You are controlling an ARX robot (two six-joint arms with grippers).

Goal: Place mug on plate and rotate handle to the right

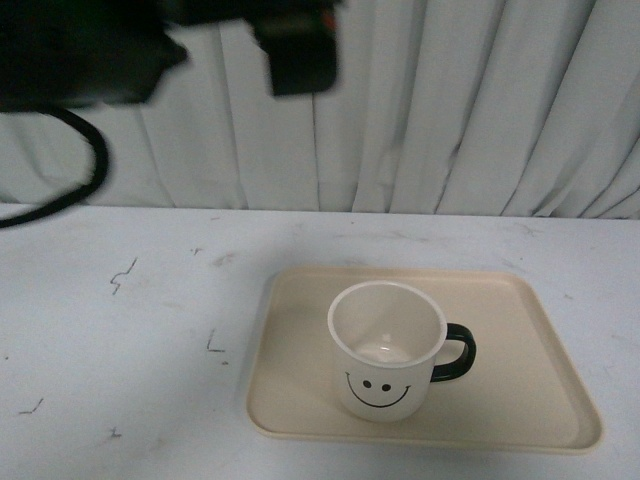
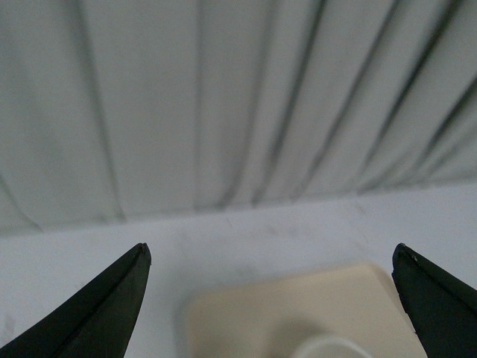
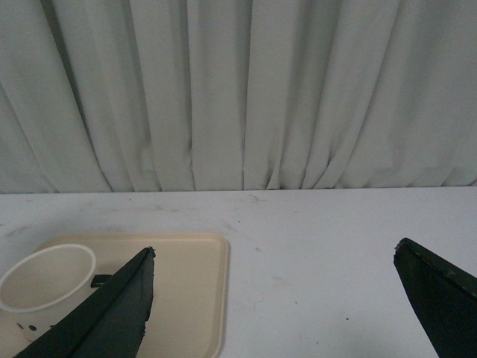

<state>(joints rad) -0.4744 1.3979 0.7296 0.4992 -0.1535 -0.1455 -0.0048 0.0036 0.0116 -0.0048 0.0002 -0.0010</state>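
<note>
A white pleated fabric curtain [image 1: 480, 100] hangs across the whole back of the scene. Below it lies a pale, flat tabletop [image 1: 120, 330] with a few small dark scuff marks on its left part, which is otherwise open.

The large beige rectangular plastic plate [image 1: 520, 400] lies flat on the table, its long axis running left to right and its near rim close to the front view's lower edge.

The black left arm [image 1: 90, 50] is high at the upper left, against the curtain. The left gripper [image 2: 272, 250] has its jaws spread wide and holds nothing. The right gripper [image 3: 276, 247] is likewise wide and empty.

The cream-white round mug [image 1: 385, 350] stands upright on the plate, left of its centre and toward the near rim, leaving bare plate behind it and to its right. Its glossy black loop handle [image 1: 458, 352] points to the robot's right. A printed black smiley face [image 1: 378, 390] faces the front camera.
</note>
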